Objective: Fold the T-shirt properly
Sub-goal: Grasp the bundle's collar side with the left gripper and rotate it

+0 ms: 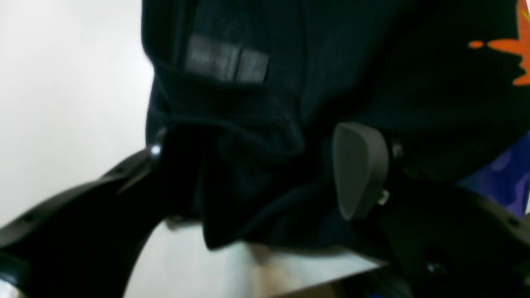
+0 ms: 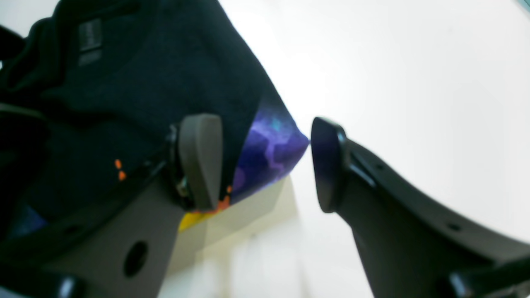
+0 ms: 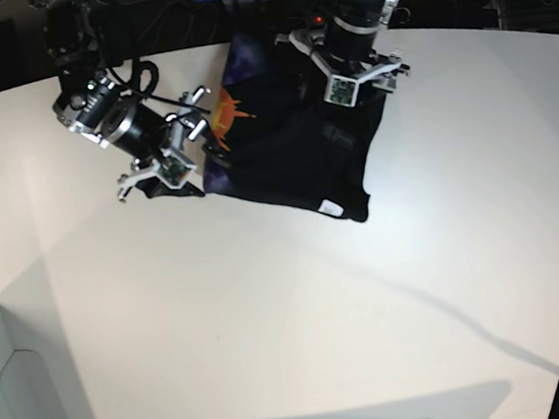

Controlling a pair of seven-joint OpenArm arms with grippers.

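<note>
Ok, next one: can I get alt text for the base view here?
A black T-shirt, partly folded with an orange-and-purple print showing at its left edge, lies at the far side of a white table. The open right gripper sits at the print side, and the left gripper hangs open over the shirt's far edge.

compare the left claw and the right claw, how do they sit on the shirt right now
The left claw has black T-shirt cloth bunched between its open fingers at the far edge; the right claw has only a purple printed corner poking into its gap. In the base view the left claw sits over the shirt, while the right claw sits at its side edge, partly over bare table. Both are partly open, gripping nothing.
</note>
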